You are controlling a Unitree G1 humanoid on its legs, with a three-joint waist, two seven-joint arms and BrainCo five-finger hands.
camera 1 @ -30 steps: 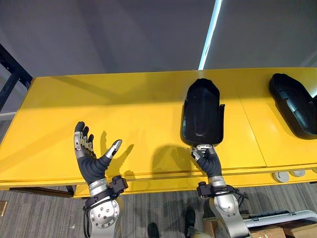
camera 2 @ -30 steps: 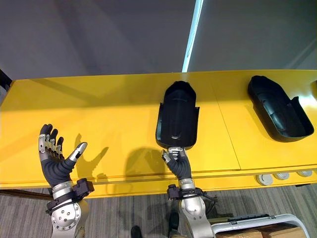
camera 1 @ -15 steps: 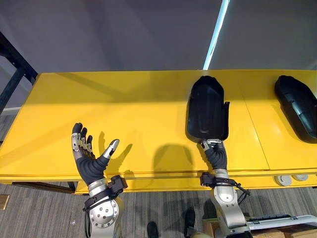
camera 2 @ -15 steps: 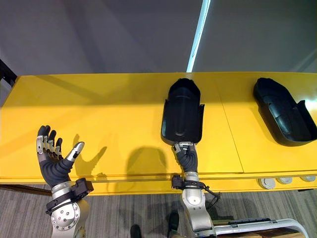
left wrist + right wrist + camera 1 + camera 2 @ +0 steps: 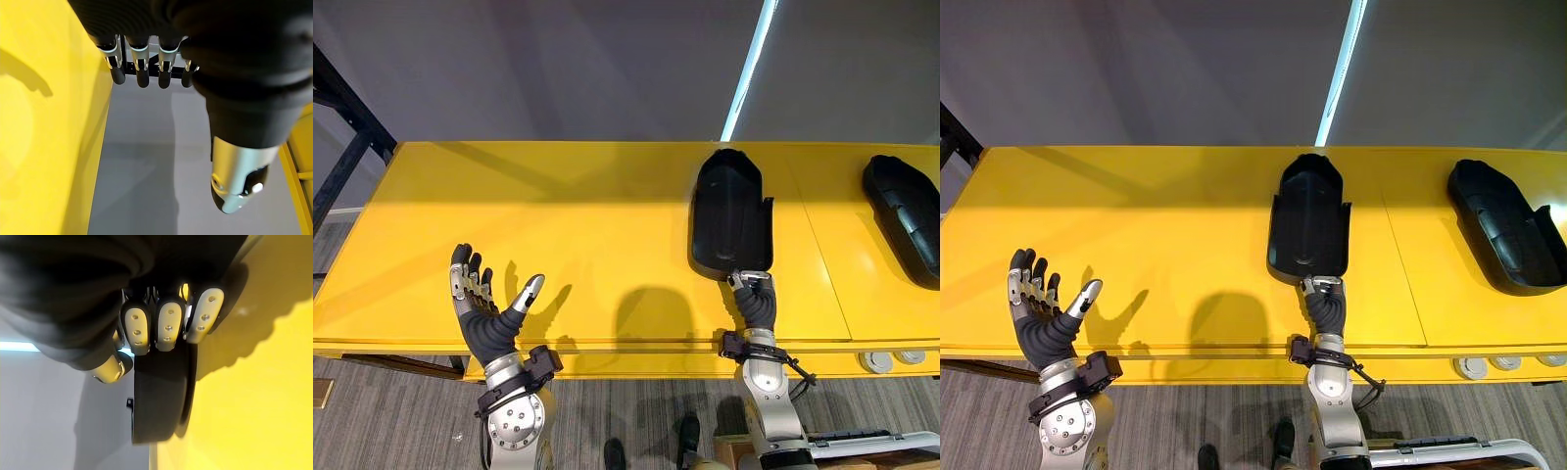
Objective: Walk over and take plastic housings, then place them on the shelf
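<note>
The right hand [image 5: 756, 299] pinches the middle housing [image 5: 729, 211] on the yellow table [image 5: 558, 215]. The left hand [image 5: 480, 313] is spread. 1 far housing [image 5: 906, 215] lies well apart.

Lying lengthwise on the worktop [image 5: 558, 225], right of centre: one housing [image 5: 731, 215]. Well apart to its right, at the view's right edge: a second housing [image 5: 906, 215]. Clasping the first one's near rim: right hand [image 5: 756, 299]. Raised over the near left corner: left hand [image 5: 484, 318], fingers spread.

Head pair down on one yellow table [image 5: 558, 225] (barely offset); wrist cameras tight along fingers [image 5: 142, 76].
</note>
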